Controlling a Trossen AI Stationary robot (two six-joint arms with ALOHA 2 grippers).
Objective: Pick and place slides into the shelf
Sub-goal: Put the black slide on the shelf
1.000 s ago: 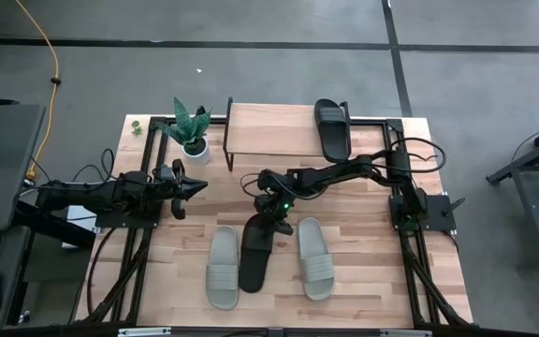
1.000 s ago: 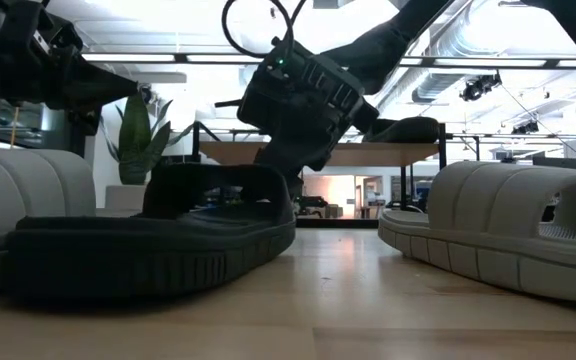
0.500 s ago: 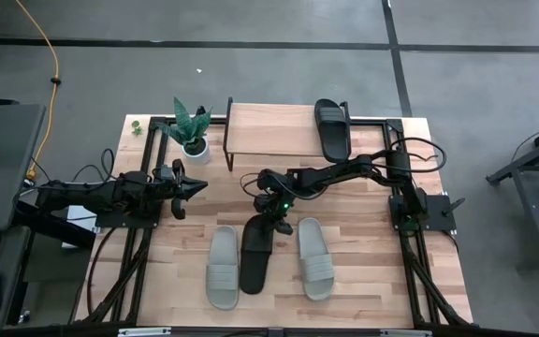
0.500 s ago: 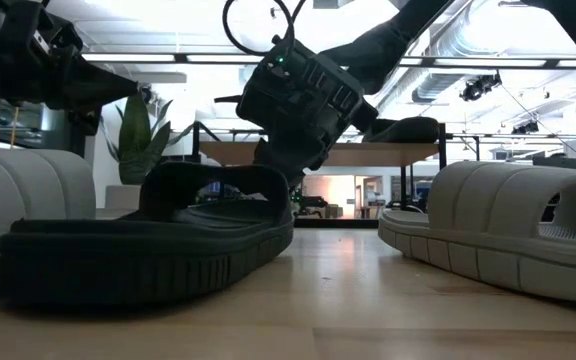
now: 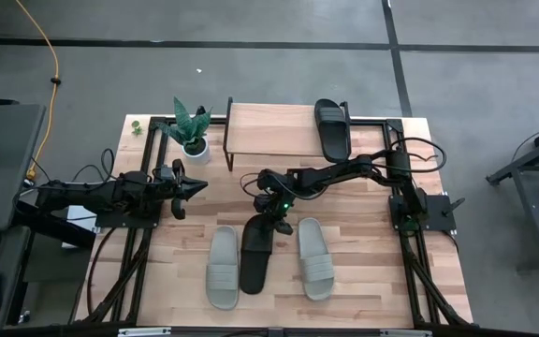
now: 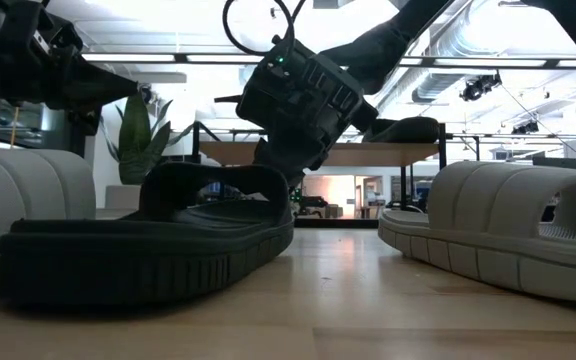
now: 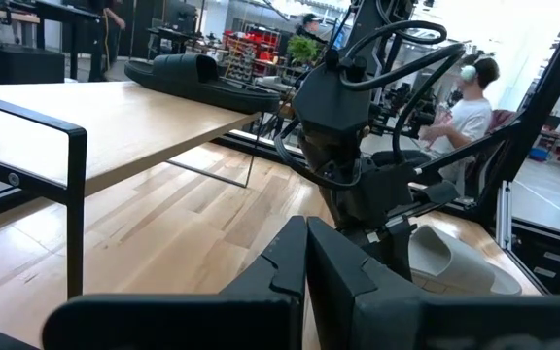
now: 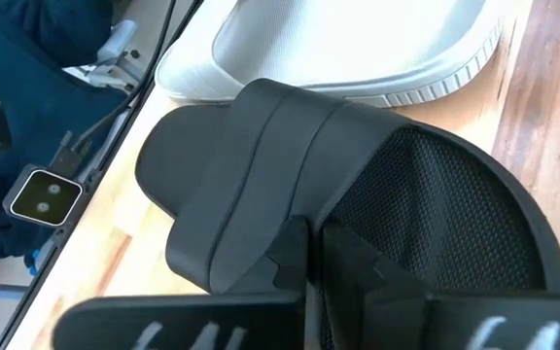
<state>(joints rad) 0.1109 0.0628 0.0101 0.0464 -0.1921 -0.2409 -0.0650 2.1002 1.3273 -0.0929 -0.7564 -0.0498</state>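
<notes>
One black slide (image 5: pixel 254 257) lies on the table between two pale grey-green slides (image 5: pixel 221 269) (image 5: pixel 314 259). My right gripper (image 5: pixel 271 220) stands over its far end, shut on its strap; in the low view the gripper (image 6: pixel 288 150) comes down behind the strap. The second black slide (image 5: pixel 331 129) rests sole-down on the right end of the shelf (image 5: pixel 274 131). My left gripper (image 5: pixel 197 184) waits shut, left of centre and above the table, pointing at the right arm. My right gripper (image 8: pixel 309 248) pinches the black slide's strap at its edge (image 8: pixel 304 209) between the two fingers, coming from above and slanting down. The slide's far end (image 6: pixel 283 225) is tipped slightly up, and its near end (image 6: pixel 28 265) rests on the table.
A potted plant (image 5: pixel 192 126) stands left of the shelf. The shelf top's left and middle parts are bare plank. The pale slides lie close on both sides of the black one. In the left wrist view a person (image 7: pixel 460 107) sits beyond the table.
Within the first half second my right gripper closed on the strap. The black slide's far end tipped up slightly while its near end stayed on the table. Since then nothing has moved.
</notes>
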